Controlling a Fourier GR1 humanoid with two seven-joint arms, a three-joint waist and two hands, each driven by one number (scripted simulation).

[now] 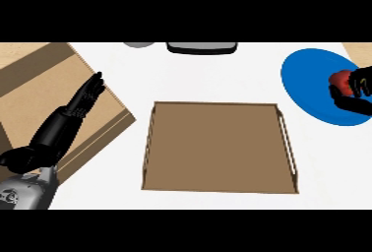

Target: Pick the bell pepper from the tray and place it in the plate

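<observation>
Head view, and the action is all at the blue plate (309, 86)! Right of the wooden tray (218, 184) and a little farther up the white table (196, 78), the plate sits near the frame's edge, and the right hand (356, 96) is over its far side with black fingers curled round the red bell pepper (340, 78). So the pepper is out of the tray and over the plate, gripped in that hand; whether it touches the plate's surface I cannot tell from here.

Back at the tray: nothing lies inside it, just bare brown board between its low walls. The pick looks done, and the carry across looks done too.

Left of the tray, the left hand (76, 110) rests open, fingers straight and pointing up the frame, lying over a light wooden board (44, 74) at the table's side. It takes no part in this.

Beyond the tray, at the table's far edge, a dark-rimmed grey object (202, 47) and a small grey one (138, 44) peek in, too cropped to name.

What's left, by my reading: let the pepper settle on the plate, uncurl the fingers, and draw the hand clear. Nearly home!
</observation>
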